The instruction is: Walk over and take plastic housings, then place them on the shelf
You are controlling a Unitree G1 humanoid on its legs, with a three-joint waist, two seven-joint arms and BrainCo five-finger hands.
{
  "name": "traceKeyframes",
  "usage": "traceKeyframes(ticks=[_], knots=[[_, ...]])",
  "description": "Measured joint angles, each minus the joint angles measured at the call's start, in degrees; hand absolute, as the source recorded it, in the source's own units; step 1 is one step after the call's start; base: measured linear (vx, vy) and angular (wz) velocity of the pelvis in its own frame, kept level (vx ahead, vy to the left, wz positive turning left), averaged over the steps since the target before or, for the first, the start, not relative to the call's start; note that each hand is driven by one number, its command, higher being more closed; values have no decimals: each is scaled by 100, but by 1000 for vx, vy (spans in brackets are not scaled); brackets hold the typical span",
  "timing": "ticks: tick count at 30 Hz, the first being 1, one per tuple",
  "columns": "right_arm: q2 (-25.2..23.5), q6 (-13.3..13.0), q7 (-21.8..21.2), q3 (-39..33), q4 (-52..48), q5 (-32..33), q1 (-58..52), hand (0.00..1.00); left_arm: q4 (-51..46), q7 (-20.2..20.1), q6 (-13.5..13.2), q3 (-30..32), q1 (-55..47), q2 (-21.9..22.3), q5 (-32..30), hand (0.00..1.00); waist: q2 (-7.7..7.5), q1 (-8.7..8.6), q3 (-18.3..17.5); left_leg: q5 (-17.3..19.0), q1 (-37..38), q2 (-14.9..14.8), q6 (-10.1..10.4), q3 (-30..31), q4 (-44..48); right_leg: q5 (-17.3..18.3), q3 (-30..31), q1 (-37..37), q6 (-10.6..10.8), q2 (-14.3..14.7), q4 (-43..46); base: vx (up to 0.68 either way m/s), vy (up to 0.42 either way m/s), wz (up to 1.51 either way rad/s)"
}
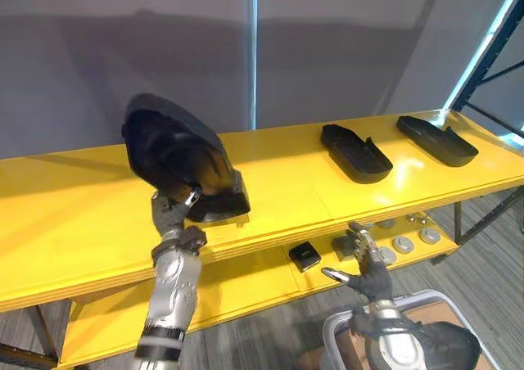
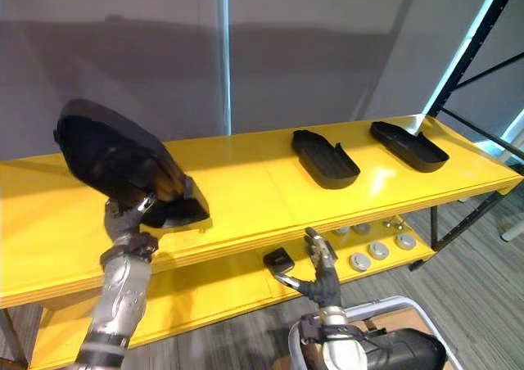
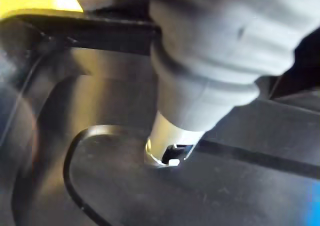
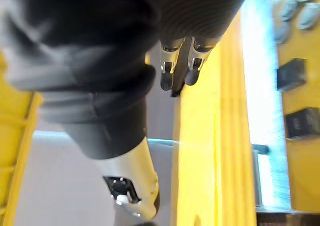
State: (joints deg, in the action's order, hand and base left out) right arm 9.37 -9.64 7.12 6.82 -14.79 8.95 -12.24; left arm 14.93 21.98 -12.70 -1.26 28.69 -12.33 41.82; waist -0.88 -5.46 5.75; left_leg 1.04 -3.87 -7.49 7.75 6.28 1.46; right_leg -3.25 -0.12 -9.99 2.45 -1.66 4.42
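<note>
Right hand (image 1: pixel 372 278) hangs low before the lower board (image 1: pixel 246 284), fingers loosely spread, holding nothing. Left hand (image 1: pixel 170 213) grips the lower rim of a glossy black, shell-shaped housing (image 1: pixel 176 153), tipped up over the shelf (image 1: pixel 74 214) by its front edge. Bare yellow board lies on both sides. Farther right, a second housing (image 1: pixel 356 151) and a third housing (image 1: pixel 436 139) lie flat and apart.

Workshop: yellow shelving (image 1: pixel 74 247), black housings (image 1: pixel 356 151)

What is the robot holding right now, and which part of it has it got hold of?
Its left hand grips a black plastic housing by its lower, near edge. The right hand is open and holds nothing.
</note>
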Motion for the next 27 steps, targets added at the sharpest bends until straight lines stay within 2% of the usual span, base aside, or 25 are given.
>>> traceKeyframes(ticks=[2,4,10,14,23,24,27], knots=[[39,-2,-60,24,-89,22,-215,0,444,19,18,-246,477,-114,512,100,51,-93,53,-173,-135,67,-76,-355,-26,14,-132,-50,-18,-129,-5,-59,31,39],[311,0,-187,339,-233,25,-561,0,872,19,76,-429,1018,-363,882,100,134,-160,114,-219,-195,76,-135,-802,-146,24,-158,-114,-23,-165,-82,-85,43,11],[597,11,-507,1193,-287,-10,-909,0,2245,26,519,-1065,2305,-1373,1226,100,134,-286,244,-343,-290,63,-191,-1141,-428,-224,8,-290,6,-166,-319,-40,34,-14],[608,14,-616,1676,-277,-19,-866,0,2705,3,786,-1618,2775,-1703,1319,100,140,-313,399,-467,-289,87,-181,-1239,-458,-234,49,-314,16,-180,-333,60,42,0],[684,80,-720,2189,-268,-55,-726,0,3290,-212,1107,-2054,3510,-1945,1319,100,170,-306,633,-574,-355,92,-161,-1234,-514,-232,-75,-310,8,-193,-417,35,21,5],[708,98,-717,2258,-249,-57,-683,0,3396,-227,1151,-2055,3534,-1947,1319,0,170,-311,637,-574,-357,92,-162,-1234,-514,-232,-76,-311,7,-193,-420,0,0,0],[726,122,-715,2380,-244,-172,-589,0,3602,-217,1265,-2061,3591,-1955,1319,0,176,-312,659,-575,-408,91,-163,-1234,-515,-267,-83,-314,-32,-188,-520,0,0,0]])
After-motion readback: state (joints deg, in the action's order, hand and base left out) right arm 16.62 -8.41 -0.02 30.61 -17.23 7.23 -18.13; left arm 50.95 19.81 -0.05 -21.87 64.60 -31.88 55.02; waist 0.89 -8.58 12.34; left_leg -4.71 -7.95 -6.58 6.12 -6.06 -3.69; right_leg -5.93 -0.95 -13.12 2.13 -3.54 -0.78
